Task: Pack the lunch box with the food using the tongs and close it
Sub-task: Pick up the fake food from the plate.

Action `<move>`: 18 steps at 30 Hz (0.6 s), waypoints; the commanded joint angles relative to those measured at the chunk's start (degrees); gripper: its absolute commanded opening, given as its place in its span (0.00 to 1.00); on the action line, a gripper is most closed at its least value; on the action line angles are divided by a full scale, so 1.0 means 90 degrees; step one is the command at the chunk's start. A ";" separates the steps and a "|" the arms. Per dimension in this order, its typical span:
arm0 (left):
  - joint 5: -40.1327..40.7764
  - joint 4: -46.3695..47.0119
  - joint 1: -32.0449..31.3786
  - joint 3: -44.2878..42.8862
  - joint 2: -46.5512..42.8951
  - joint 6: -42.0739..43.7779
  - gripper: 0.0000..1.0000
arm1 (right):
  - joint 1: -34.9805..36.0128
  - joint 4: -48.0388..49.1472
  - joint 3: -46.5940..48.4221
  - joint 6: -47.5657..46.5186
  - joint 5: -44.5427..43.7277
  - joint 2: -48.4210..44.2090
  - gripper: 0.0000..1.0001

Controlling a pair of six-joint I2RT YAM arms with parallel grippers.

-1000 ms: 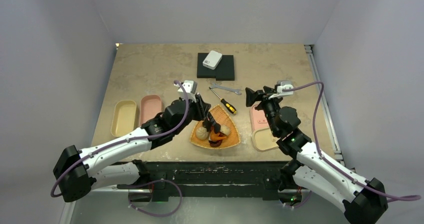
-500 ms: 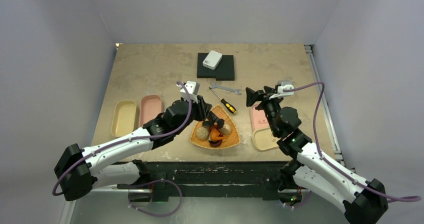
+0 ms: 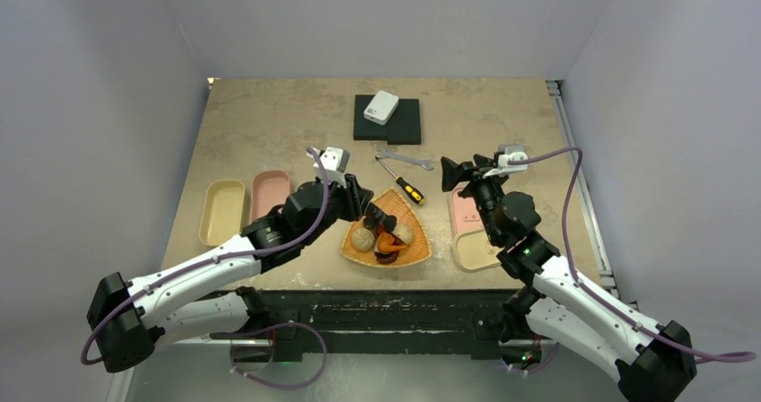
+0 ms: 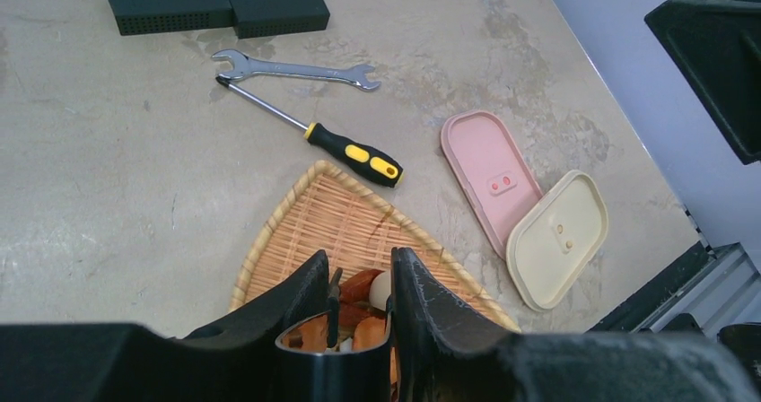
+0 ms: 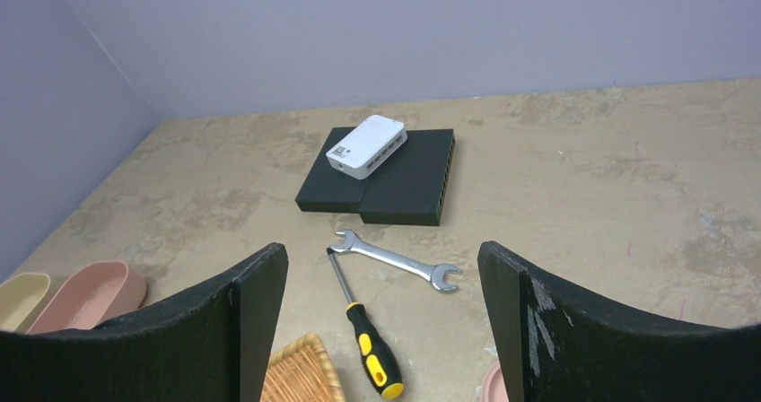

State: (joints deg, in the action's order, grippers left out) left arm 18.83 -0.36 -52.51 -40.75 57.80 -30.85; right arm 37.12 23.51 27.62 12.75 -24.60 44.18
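My left gripper (image 3: pixel 366 209) is shut on the tongs (image 4: pixel 333 299), whose joined end sits between its fingers (image 4: pixel 301 290). The thin dark tong arms point down into the food (image 3: pixel 388 240) piled in the wicker basket (image 3: pixel 422 258). In the pile are two beige buns (image 3: pixel 362 238), orange and red bits (image 4: pixel 363 285) and a dark piece (image 3: pixel 388 257). I cannot tell whether the tong tips pinch a piece. The beige lunch box (image 3: pixel 224 211) and the pink lunch box (image 3: pixel 269 194) stand uncovered at the left. My right gripper (image 3: pixel 453 173) hangs open above the table with nothing in it.
A pink lid (image 4: pixel 489 182) and a beige lid (image 4: pixel 556 236) lie right of the basket. A yellow-and-black screwdriver (image 3: pixel 408 189) and a silver wrench (image 3: pixel 404 160) lie behind it. Further back a white box (image 3: pixel 380 107) rests on a black block (image 3: pixel 399 124).
The left wrist swung slightly right, then back left and away from the basket's front, tongs still over the food. The right arm has not moved.
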 commanded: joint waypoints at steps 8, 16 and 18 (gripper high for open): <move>-0.0266 -0.0328 0.0024 -0.0479 0.0207 -0.0214 0.31 | 0.0016 -0.0047 -0.0050 0.0009 -0.0136 -0.0188 0.81; -0.0401 -0.0273 0.0019 -0.0428 0.0374 -0.0251 0.33 | 0.0016 -0.0063 -0.0090 0.0028 -0.0195 -0.0236 0.81; -0.0398 -0.0295 0.0019 -0.0443 0.0352 -0.0260 0.33 | 0.0011 -0.0054 -0.0090 0.0023 -0.0196 -0.0216 0.81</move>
State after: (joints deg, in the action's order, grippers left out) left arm 16.43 -4.01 -52.51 -42.28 61.12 -32.34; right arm 37.12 22.90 27.57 12.82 -24.91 42.63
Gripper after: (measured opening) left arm 0.328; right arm 0.812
